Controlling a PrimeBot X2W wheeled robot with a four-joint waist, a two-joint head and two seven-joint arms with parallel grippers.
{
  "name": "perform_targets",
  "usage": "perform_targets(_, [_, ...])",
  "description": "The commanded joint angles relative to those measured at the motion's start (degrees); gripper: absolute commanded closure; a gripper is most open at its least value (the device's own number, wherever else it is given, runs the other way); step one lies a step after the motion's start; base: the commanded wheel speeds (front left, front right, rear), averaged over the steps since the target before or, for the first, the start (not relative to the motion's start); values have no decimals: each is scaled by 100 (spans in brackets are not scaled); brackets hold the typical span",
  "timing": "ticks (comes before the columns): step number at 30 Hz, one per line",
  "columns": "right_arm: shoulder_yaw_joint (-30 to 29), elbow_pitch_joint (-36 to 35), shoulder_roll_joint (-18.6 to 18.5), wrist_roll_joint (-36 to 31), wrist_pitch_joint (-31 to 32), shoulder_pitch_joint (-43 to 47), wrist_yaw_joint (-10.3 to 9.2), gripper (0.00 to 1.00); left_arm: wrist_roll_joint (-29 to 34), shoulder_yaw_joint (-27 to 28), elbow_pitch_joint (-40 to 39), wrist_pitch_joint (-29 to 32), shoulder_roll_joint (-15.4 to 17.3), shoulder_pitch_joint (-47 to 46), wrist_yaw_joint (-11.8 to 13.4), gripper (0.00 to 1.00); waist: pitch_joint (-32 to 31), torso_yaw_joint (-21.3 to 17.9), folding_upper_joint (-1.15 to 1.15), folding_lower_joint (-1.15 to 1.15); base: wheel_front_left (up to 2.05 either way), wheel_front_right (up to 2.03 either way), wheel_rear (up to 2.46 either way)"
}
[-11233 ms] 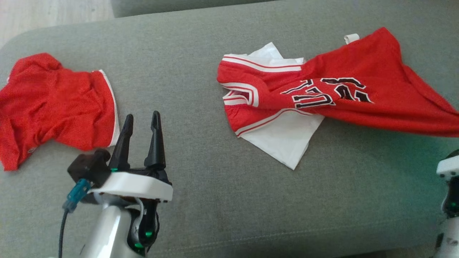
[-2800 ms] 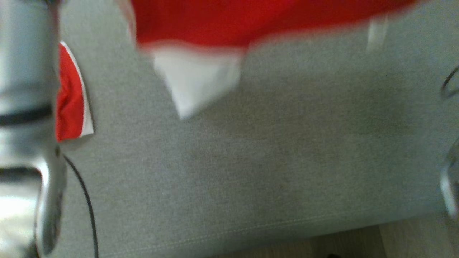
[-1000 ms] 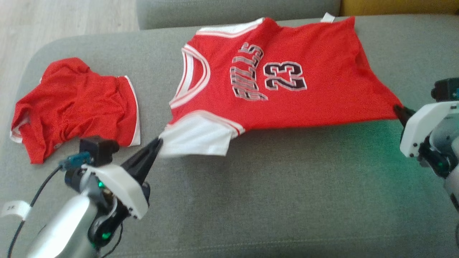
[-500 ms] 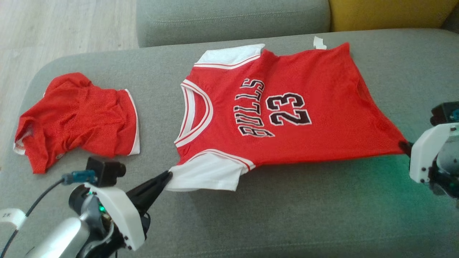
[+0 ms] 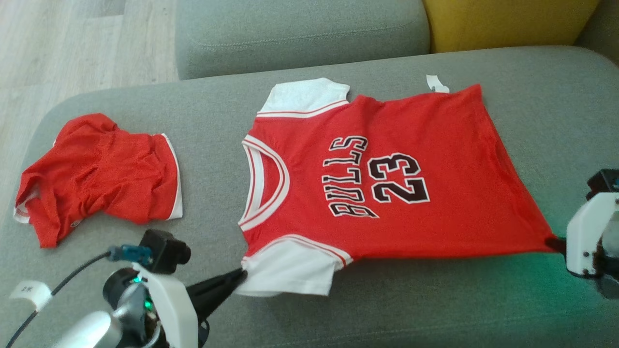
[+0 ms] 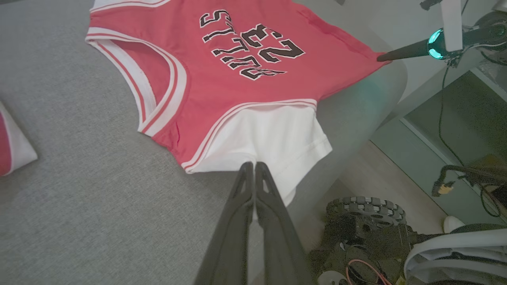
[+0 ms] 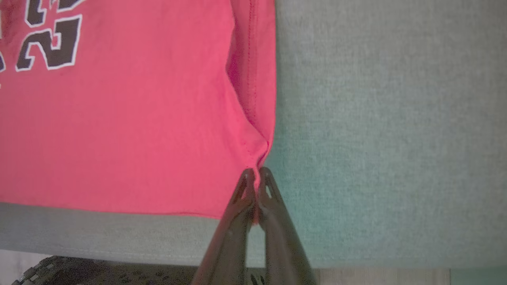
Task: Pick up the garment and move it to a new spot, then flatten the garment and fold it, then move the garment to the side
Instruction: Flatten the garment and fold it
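"What had changed?"
"The jersey, crumpled earlier, lay spread flat, right of the red shorts."
"The grippers?"
"The left gripper stayed pinched on its white sleeve, and the right gripper on the hem corner. Flattening looked nearly done, with folding still to come."

Left pincer has the jersey by its white sleeve, both long fingers pressed together on the sleeve edge. Jersey lies face up, mostly flat on the grey sofa cushion, "BULLS 23" print readable. Far hem corner is pinched by the right pincer, with a teal light glowing behind it. Corner of a second red-and-white garment at the left edge, well apart. Studded base wheel on the wood floor, lower right.
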Motion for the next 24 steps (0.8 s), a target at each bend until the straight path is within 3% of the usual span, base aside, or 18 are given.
perform_targets(1, [-97,-203,-291,42,127,47,37,100,-57,236,-243,60,266,-177,31,100,-6,-5,0,0,0,0,0])
perform_targets(12, [-1128,-847,-87,-378,679,199,37,100,-51,393,-515,375,331,-505,385,100,284,-16,0,0,0,0,0])
perform_targets(17, [-1535,-996,185,-862,786,-109,37,100,61,456,-286,461,146,-1035,432,100,598,-5,0,0,0,0,0])
perform_targets(24, [-1843,-958,595,-1552,785,-670,37,100,303,422,388,464,-241,-1948,313,100,1049,22,0,0,0,0,0])
